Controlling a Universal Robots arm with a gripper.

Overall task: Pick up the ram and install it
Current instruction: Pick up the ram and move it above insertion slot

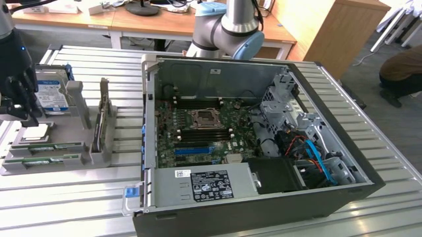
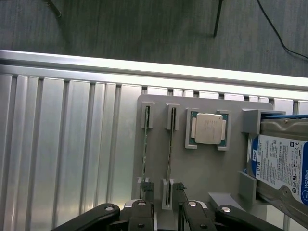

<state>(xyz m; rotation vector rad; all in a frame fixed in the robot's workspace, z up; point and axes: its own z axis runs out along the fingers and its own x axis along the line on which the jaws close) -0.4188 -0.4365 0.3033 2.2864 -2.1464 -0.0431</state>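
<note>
Exterior view: one open PC case (image 1: 264,212) at centre, with one grey holder tray (image 1: 100,155) at its nine o'clock, both on the slatted table (image 1: 66,197). The tray holds two sticks on edge, the ram (image 1: 53,146) and the other ram stick (image 1: 43,160) at its six o'clock. It also holds one CPU (image 1: 36,132), one hard drive (image 1: 51,94) at twelve and one expansion card (image 1: 100,123) upright at three. The gripper (image 1: 19,114) hangs over the tray's nine o'clock end. Bare slats lie at the tray's six o'clock. Wrist view: the gripper (image 2: 163,191) has its fingers (image 2: 180,188) apart, clamped on nothing, straddling one end of the ram (image 2: 169,154); contact unclear. The other ram stick (image 2: 145,149) lies parallel, just beside. The CPU (image 2: 208,129) sits on the ram's opposite side, the hard drive (image 2: 279,163) past it. Open slats flank the tray (image 2: 202,168).
</note>
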